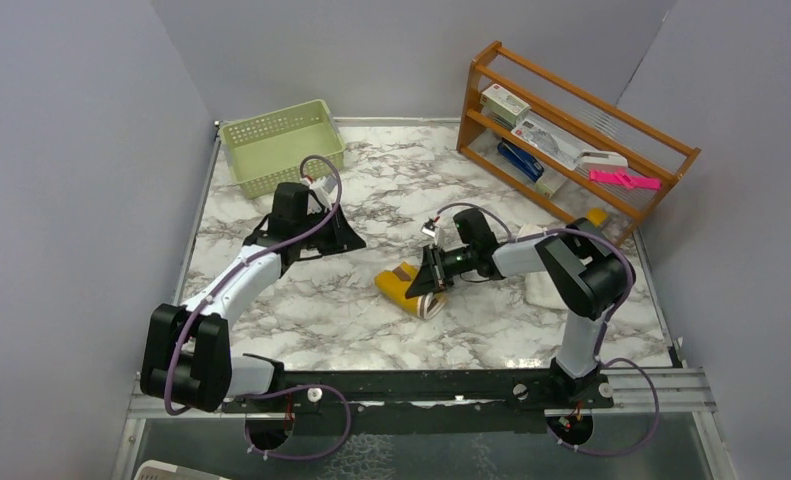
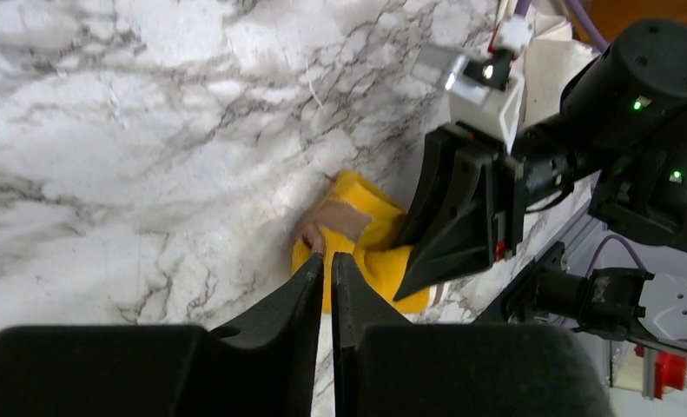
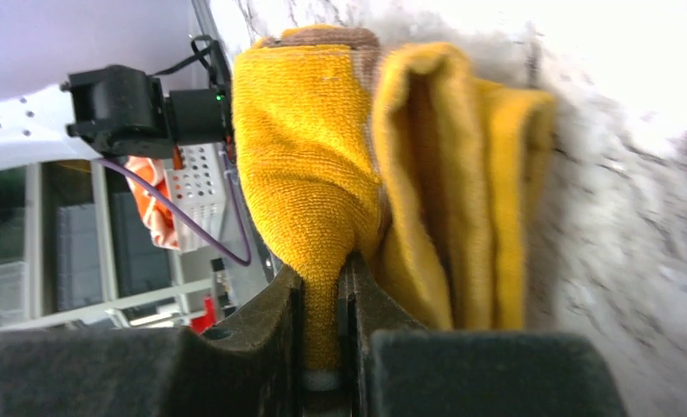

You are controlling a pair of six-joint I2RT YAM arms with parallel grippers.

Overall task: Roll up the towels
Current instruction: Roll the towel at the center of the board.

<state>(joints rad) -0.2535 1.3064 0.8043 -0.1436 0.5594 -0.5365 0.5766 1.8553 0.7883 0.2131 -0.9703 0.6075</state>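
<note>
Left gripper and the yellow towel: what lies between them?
Only bare marble tabletop separates the left gripper from the yellow towel, clearest in the top view; nothing else sits in that stretch.

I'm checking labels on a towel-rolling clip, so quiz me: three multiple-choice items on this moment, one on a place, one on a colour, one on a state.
1. The green basket stands on the table: A) at its far left corner; B) at its near right corner; C) in its middle.
2. The towel pinched by the right gripper is: A) cream-white; B) mustard-yellow; C) pink.
3. The left gripper is: A) wide open; B) shut on the towel; C) shut and empty.

Key: 1 A, the top view shows it beside the back and left walls. 2 B, the right wrist view shows yellow cloth in its grip. 3 C, its own wrist view shows it closed with nothing in it.
</note>
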